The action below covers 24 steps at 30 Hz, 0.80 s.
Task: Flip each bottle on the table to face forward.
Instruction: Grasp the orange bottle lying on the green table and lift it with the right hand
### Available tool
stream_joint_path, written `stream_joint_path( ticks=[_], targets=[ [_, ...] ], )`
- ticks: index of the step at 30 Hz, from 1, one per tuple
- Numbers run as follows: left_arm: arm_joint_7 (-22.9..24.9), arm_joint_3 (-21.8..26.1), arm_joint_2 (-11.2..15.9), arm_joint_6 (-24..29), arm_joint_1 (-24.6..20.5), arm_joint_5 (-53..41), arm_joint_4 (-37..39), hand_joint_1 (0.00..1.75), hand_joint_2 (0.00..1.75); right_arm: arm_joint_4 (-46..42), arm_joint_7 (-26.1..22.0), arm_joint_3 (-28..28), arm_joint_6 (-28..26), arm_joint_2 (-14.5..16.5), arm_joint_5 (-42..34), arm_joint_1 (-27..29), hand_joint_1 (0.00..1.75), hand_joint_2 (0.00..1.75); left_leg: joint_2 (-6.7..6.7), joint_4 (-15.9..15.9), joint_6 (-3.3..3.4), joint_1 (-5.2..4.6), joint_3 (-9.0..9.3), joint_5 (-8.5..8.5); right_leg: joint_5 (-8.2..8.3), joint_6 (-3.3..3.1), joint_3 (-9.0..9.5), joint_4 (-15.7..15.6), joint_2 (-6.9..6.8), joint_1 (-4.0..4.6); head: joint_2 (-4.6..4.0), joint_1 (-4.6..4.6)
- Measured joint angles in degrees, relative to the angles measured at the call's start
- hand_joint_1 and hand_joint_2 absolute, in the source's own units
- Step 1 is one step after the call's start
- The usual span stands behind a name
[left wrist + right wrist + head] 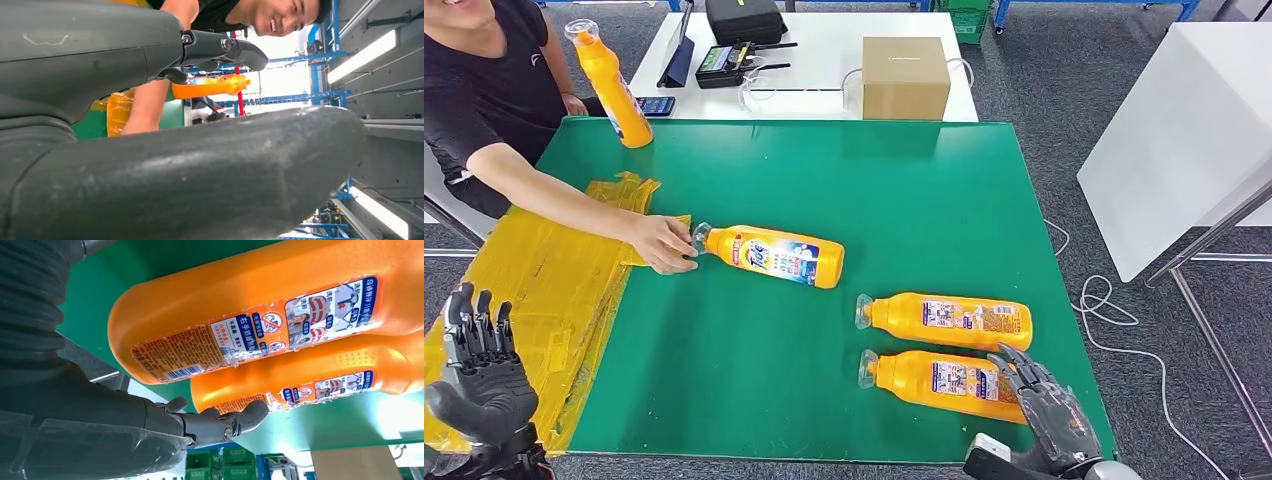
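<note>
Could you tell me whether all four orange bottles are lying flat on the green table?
No, one orange bottle stands upright at the green table's far corner.

You get bright, even overhead light and soft shadows on the green table (824,180); ceiling light strips (362,57) glare, and your wrist views blur close up.

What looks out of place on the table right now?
A person's hand is on the green mat, touching the cap end of the middle bottle. The two bottles by the right robot hand lie back-label up. A fourth bottle stands upright.
</note>
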Motion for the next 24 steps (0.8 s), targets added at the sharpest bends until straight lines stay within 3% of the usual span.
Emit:
stream_joint_path(
  ticks=[10, 13, 16, 20, 24],
  targets=[
    [0.37, -0.12, -0.02, -0.35, -0.13, 0.36, 0.13, 0.0, 0.0, 2.61, 1.02, -0.11, 5.23, -1.47, 0.27, -1.7, 0.0, 1.75, 0.0, 0.01, 0.0, -0.01, 0.01, 0.0, 0.0, 0.0, 0.0, 0.0, 0.0, -0.01, 0.0, -0.01],
    [0.6, -0.47, -0.01, -0.33, -0.51, 0.42, 0.45, 0.0, 0.0, 2.97, 3.99, 0.52, 8.17, -4.3, -2.24, -1.25, 0.0, 1.75, -0.01, 0.02, 0.01, -0.03, 0.03, -0.01, 0.0, 0.0, 0.0, -0.02, -0.01, -0.04, 0.0, -0.01],
    [0.97, -1.18, 0.02, 0.02, -1.21, 0.44, 1.2, 0.0, 0.0, 3.02, 8.23, 2.38, 10.01, -9.18, -5.2, -0.24, 0.04, 1.75, -0.01, 0.04, 0.05, -0.06, 0.07, -0.04, 0.0, 0.01, 0.06, -0.02, -0.03, -0.08, 0.0, 0.0],
    [1.29, -2.54, 0.07, 0.77, -2.33, 0.45, 2.32, 0.0, 0.0, 3.01, 12.97, 6.25, 10.1, -15.14, -8.33, 0.32, 1.69, 1.75, 0.02, 0.09, 0.16, -0.06, 0.23, -0.12, -0.01, 0.02, 0.21, -0.05, 0.01, -0.08, 0.0, -0.02],
    [1.58, -3.61, 0.21, 1.4, -3.1, 0.74, 3.26, 0.0, 0.0, 2.88, 14.9, 9.92, 9.28, -19.41, -10.72, -0.11, 1.75, 1.75, 0.02, 0.1, 0.22, -0.05, 0.42, -0.16, -0.02, 0.03, 0.42, -0.08, 0.01, -0.06, 0.0, -0.01]
  ],
)
